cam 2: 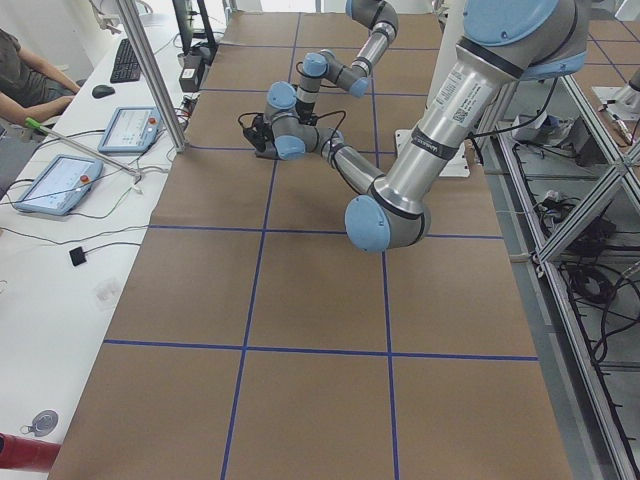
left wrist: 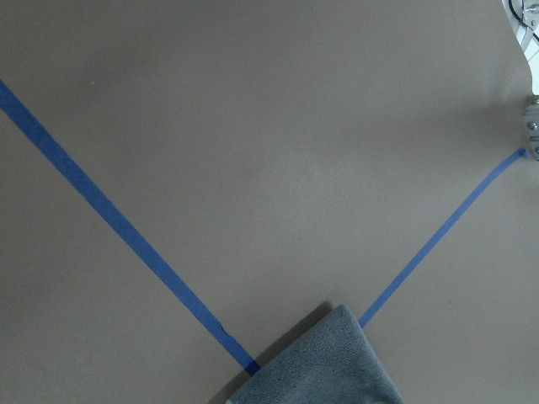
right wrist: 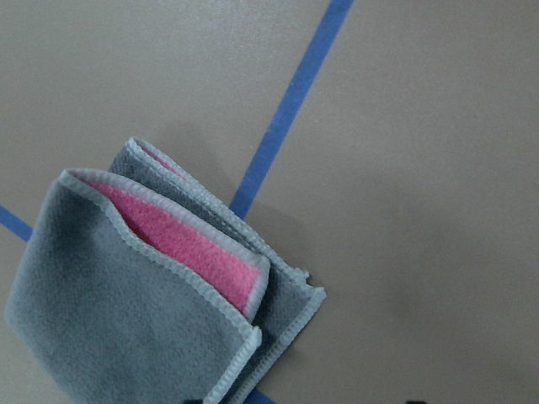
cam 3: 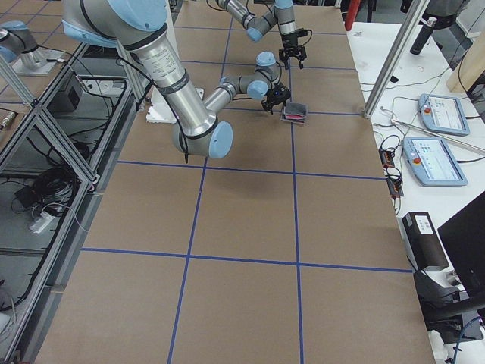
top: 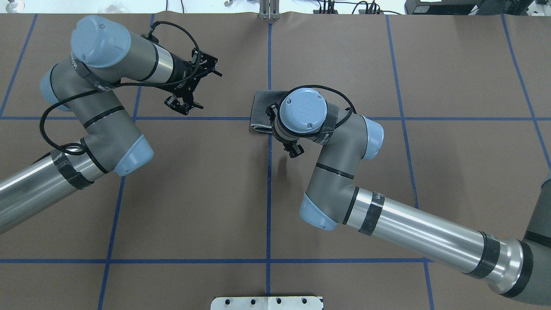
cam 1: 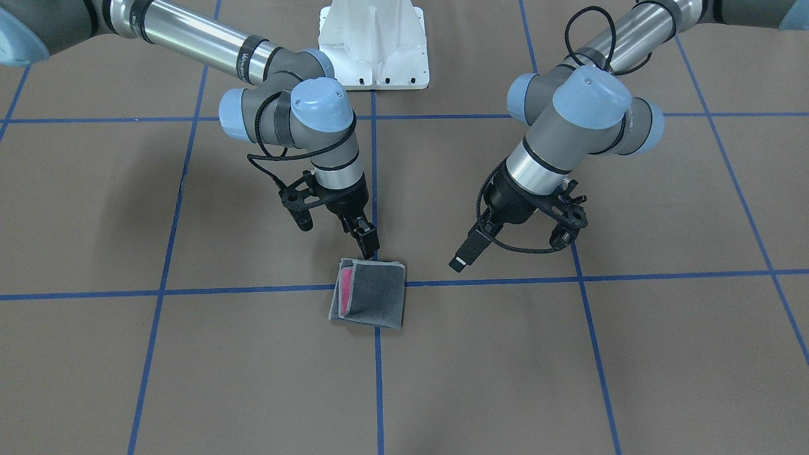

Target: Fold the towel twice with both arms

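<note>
Towel (cam 1: 373, 294), grey outside, pink within

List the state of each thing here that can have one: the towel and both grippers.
Towel: folded small, grey outside, pink showing at one open edge, lying on the table, held by nothing.
Right gripper: fingers apparently open, empty, at the towel's robot-side edge.
Left gripper: empty, off to one side of the towel; open.
</note>
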Controlling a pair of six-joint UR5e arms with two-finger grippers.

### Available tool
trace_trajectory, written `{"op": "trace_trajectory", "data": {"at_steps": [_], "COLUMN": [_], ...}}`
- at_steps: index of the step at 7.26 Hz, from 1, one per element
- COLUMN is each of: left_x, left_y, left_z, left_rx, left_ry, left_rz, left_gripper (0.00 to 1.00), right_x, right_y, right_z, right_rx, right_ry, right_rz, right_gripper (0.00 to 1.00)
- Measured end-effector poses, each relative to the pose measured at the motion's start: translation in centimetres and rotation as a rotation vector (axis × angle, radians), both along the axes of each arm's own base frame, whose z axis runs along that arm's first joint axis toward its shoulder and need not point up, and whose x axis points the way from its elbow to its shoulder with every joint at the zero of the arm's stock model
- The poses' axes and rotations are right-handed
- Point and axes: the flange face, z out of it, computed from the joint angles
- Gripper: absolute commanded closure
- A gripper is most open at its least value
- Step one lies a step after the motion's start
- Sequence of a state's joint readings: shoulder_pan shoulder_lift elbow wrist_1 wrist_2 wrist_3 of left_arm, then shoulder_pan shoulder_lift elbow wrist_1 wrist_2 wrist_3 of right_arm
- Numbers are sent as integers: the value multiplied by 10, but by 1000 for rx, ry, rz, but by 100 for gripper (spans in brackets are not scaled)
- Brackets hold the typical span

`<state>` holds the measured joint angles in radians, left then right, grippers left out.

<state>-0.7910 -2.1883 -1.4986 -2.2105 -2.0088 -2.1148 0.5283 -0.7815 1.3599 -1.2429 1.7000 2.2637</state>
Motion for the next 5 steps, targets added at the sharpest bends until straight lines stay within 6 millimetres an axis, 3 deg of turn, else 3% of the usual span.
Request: {"op": "trace_trajectory", "data": {"at_steps": [5], "left_x": [5], "left_y": [2], "left_z": [2], "left_rx": [-2], "left_ry": [-4], "left_rz": [3], "left_gripper": [0], "right_x": [-13], "right_y": [-16], "right_z": [4], "right_rx": [30], "right_ry": [50], "right_rz": [40], "right_gripper": [30]}}
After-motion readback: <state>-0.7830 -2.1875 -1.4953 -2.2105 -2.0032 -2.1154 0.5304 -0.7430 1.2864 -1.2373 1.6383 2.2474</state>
